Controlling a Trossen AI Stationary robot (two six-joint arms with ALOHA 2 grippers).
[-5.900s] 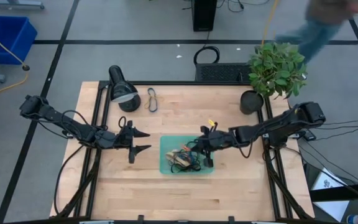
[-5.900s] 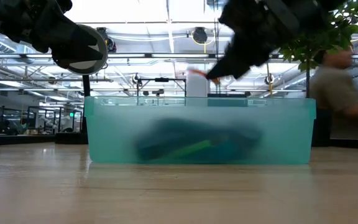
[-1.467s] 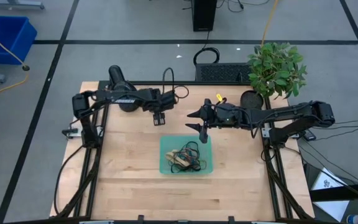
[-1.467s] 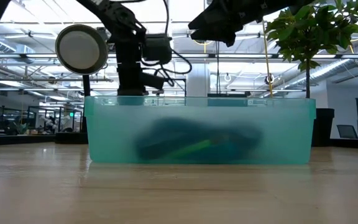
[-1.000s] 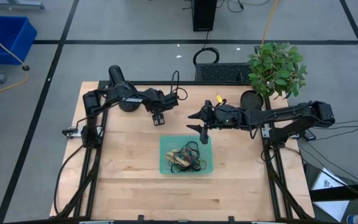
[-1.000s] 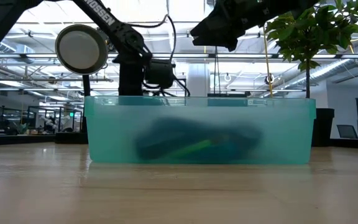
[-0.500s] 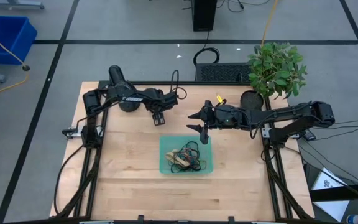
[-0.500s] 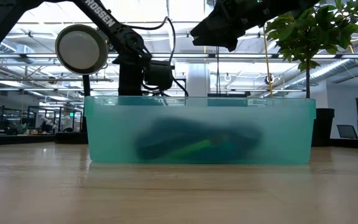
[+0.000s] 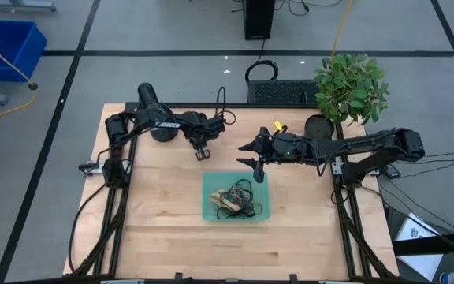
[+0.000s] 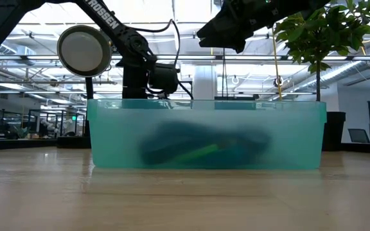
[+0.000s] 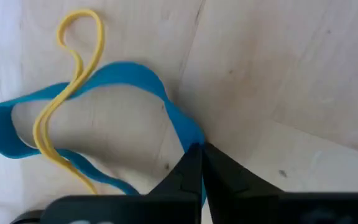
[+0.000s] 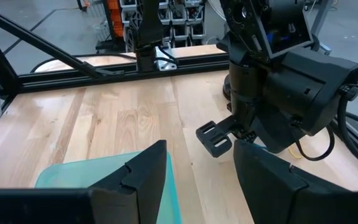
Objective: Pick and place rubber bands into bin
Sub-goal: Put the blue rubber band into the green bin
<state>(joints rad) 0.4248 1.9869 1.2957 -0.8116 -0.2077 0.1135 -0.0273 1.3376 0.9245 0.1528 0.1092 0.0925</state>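
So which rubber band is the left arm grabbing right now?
Start at the round black lamp on the wooden table's far edge. Beside it, the left hand has shut on the blue rubber band. It is a wide flat loop; the yellow rubber band lying across it is string-thin.

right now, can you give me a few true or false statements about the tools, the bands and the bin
1. The left tool is shut on a blue rubber band. True.
2. The right tool is shut on a band. False: it is open and holds nothing.
3. The bin already has rubber bands in it. True.
4. A yellow rubber band lies across the blue one. True.
5. The left tool hangs above the bin. False: it is down at the table, away from the bin, near the lamp.
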